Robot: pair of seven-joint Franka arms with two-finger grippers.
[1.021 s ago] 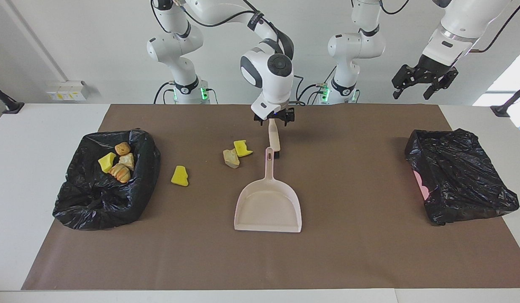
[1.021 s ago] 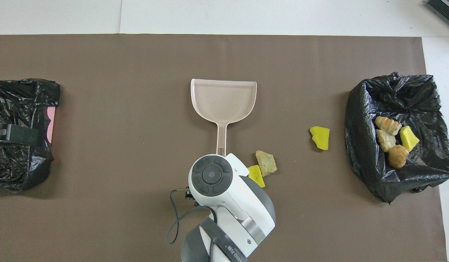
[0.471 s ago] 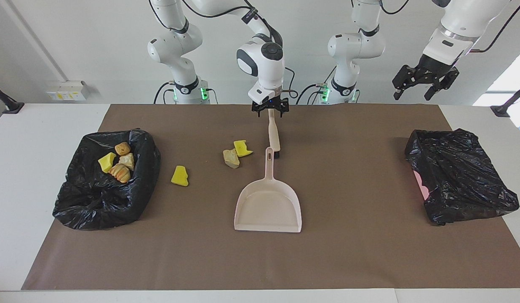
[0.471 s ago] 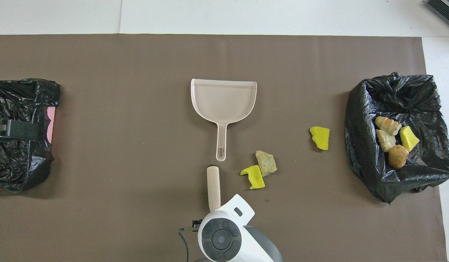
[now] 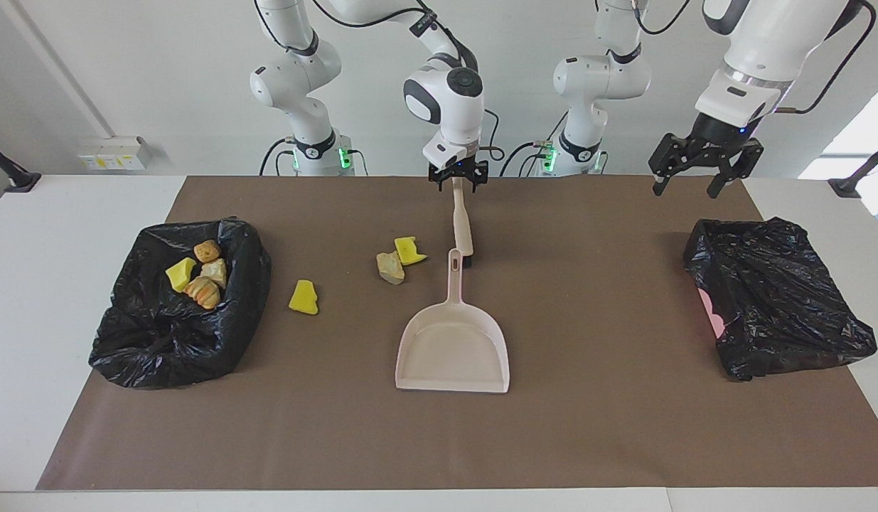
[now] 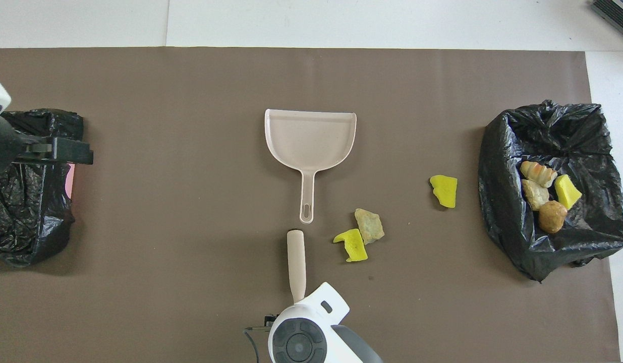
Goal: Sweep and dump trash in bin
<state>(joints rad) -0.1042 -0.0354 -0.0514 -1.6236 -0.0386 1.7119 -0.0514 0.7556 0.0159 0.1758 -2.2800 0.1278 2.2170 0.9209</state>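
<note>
Three trash pieces lie on the brown mat: a yellow sponge [image 5: 303, 297] [image 6: 444, 190], a tan lump [image 5: 390, 267] [image 6: 369, 226] and a yellow sponge [image 5: 409, 250] [image 6: 352, 244]. Several more lie in the black bin bag [image 5: 161, 341] [image 6: 508, 151] at the right arm's end. My right gripper [image 5: 457, 179] is closing on the top of a beige brush [image 5: 461, 224] [image 6: 296, 257]. The brush slants down to the mat beside the handle tip of the empty pale pink dustpan [image 5: 453, 348] [image 6: 311, 136]. My left gripper [image 5: 686, 186] is open, in the air over the other bag.
A second black bag [image 5: 773, 299] [image 6: 18, 217] with a pink patch showing lies at the left arm's end of the mat. The brown mat [image 5: 609, 427] covers most of the white table.
My right gripper has drawn back toward the robots and come down; the brush's lower end stays by the dustpan handle. My left gripper has come toward the middle.
</note>
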